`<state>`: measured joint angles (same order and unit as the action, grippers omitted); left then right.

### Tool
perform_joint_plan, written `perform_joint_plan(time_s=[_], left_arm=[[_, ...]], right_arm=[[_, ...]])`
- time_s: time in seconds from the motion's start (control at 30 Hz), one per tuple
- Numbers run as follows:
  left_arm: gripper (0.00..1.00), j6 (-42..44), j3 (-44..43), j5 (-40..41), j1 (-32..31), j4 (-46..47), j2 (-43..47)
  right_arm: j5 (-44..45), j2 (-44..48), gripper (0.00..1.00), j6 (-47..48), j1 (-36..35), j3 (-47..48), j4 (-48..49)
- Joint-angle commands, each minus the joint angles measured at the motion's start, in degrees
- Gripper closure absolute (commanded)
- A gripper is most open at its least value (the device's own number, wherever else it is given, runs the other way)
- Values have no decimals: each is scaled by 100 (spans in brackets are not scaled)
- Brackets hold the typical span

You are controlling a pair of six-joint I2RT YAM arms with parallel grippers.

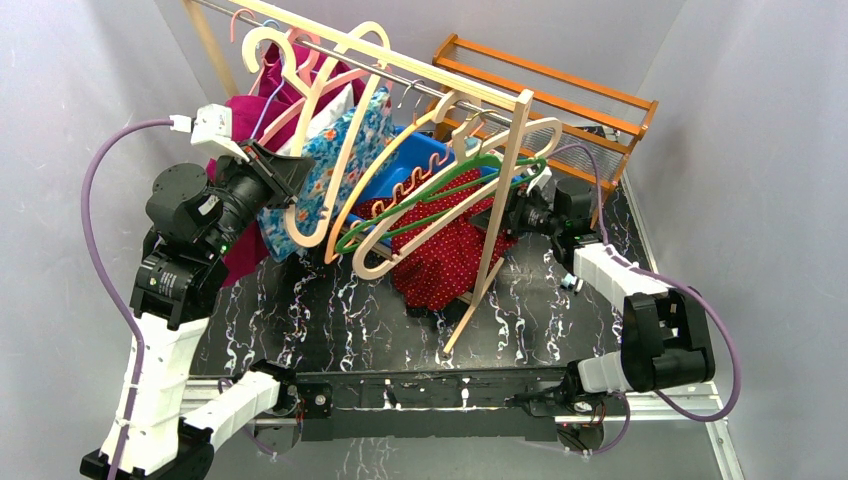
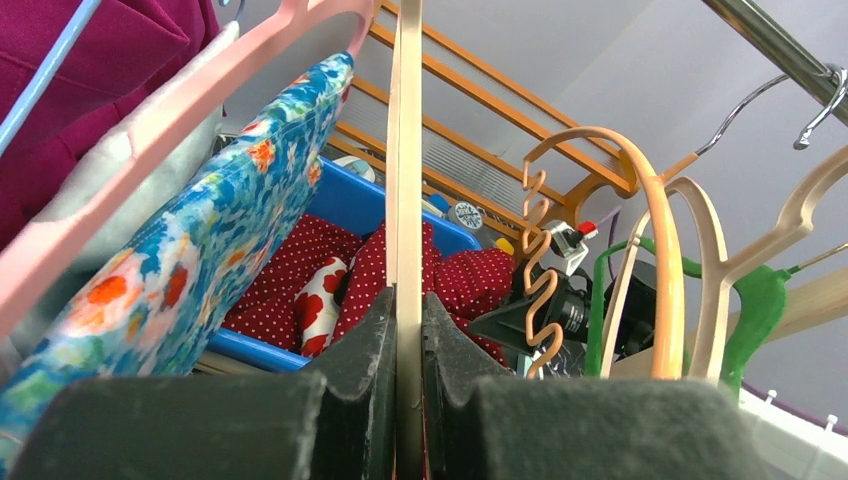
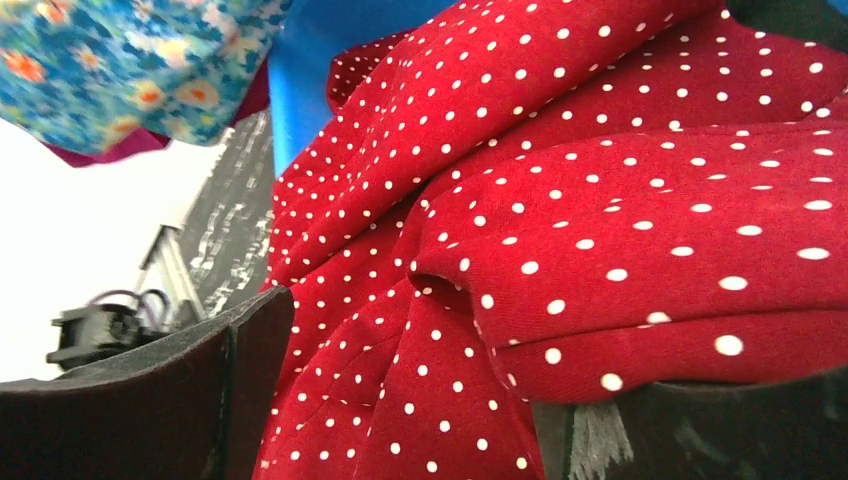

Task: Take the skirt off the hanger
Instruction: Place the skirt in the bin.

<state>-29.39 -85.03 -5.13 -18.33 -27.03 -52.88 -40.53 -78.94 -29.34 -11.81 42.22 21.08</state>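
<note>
- Two arms work under a crowded rail (image 2: pixel 770 40), and the clutter explains both poses.
- Largest of the task's things is the red dotted skirt (image 1: pixel 445 255). It spills out of the blue bin down onto the black table (image 1: pixel 330 320), with its upper part still in the bin (image 1: pixel 415 160). I cannot tell whether a hanger carries it.
- A floral garment (image 1: pixel 335 165) hangs just beside my left arm and crowds that side.
- My left gripper (image 2: pixel 408 310) is pressed tight on the bar of a pale wooden hanger (image 2: pixel 405 150). I judge this is to steady the hanger while the cloth gets pulled.
- My right gripper (image 3: pixel 415 385) sits low in the skirt with its fingers almost fully open. A thick fold fills the gap, but the fingers are not pinching the cloth.
- A green hanger (image 2: pixel 762 300) and an orange notched hanger (image 2: pixel 540 240) hang between the arms, and I expect either could snag the skirt.
</note>
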Motion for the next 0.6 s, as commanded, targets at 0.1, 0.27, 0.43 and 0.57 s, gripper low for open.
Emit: perform_joint_plan(time_s=[0.1,0.27,0.43,0.57], left_arm=[[100,55,10,-54,22,209,76],[100,72,-53,-65,22,155,88],[100,105,-149,-35,22,92,92],[100,205,-360,43,20,-98,69]], right_arm=[[1712,532,4,804,-619,-1183,1039],[3095,338,4,1350,-1015,-1810,2366],[4142,-443,34,1144,-1217,-1724,2932],[4276,-716,68,626,-1200,-1514,3154]])
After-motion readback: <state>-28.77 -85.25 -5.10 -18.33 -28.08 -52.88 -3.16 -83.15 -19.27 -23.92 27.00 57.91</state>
